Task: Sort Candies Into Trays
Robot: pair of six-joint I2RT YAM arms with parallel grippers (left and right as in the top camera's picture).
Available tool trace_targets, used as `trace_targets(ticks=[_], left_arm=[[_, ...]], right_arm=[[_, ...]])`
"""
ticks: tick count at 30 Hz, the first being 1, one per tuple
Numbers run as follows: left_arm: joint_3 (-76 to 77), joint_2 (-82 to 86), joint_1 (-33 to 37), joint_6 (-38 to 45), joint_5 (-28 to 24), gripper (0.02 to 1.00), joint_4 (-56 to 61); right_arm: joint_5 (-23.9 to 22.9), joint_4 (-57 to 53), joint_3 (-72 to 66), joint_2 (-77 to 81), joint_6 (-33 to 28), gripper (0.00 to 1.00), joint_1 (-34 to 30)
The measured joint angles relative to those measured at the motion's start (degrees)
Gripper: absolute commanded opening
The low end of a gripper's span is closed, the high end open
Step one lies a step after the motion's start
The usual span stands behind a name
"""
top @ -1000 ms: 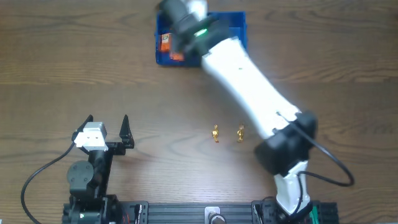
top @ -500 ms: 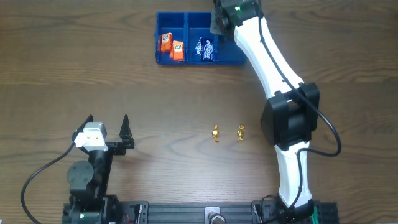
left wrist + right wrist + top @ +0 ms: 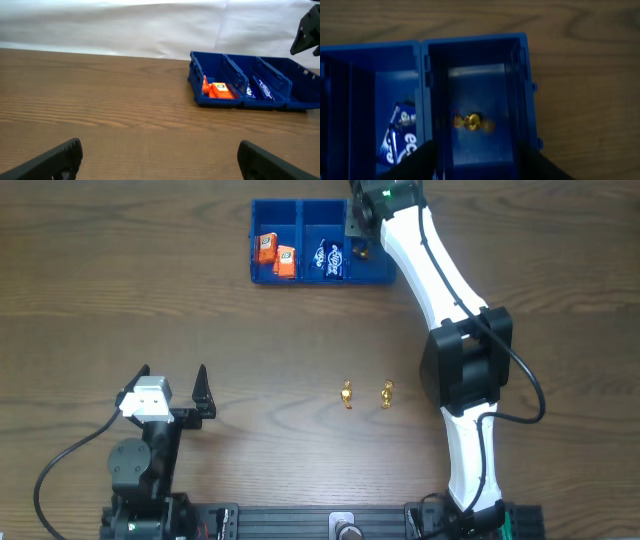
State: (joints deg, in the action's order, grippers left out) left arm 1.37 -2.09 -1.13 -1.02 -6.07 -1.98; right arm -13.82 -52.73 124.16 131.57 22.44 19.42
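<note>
Wood table (image 3: 120, 280): right tool (image 3: 475, 167) released over tray (image 3: 470, 38), gold candy (image 3: 472, 121) blurred; left tool (image 3: 172, 383) released.

a brown wood-grain counter (image 3: 150, 300) carries a blue tray (image 3: 300, 279) with three compartments near its far edge. a gold-wrapped candy (image 3: 347, 395) lies on the bare wood towards the middle, a second gold candy (image 3: 387, 394) just beside it, both well apart from the tray.
</note>
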Motion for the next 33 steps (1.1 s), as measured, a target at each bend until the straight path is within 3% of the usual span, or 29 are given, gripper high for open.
trace_targets(ticks=[7, 13, 17, 23, 33], left_arm=[[0.0, 0.0, 0.0, 0.0, 0.0, 0.998, 0.0], [0.0, 0.0, 0.0, 0.0, 0.02, 0.998, 0.0], [0.0, 0.0, 0.0, 0.0, 0.0, 0.998, 0.0], [0.0, 0.0, 0.0, 0.0, 0.0, 0.998, 0.0], [0.0, 0.0, 0.0, 0.0, 0.0, 0.998, 0.0]], right_arm=[[-0.31, -7.61, -1.53, -2.49, -0.13, 0.75, 3.52], [0.57, -7.67, -16.74, -16.68, 2.14, 0.781, 10.62], [4.87, -3.85, -32.61, -26.75, 4.39, 0.792, 14.27], [8.92, -2.84, -48.57, -29.05, 9.35, 0.807, 18.1], [12.11, 2.89, -58.21, -29.05, 13.29, 0.796, 19.67]])
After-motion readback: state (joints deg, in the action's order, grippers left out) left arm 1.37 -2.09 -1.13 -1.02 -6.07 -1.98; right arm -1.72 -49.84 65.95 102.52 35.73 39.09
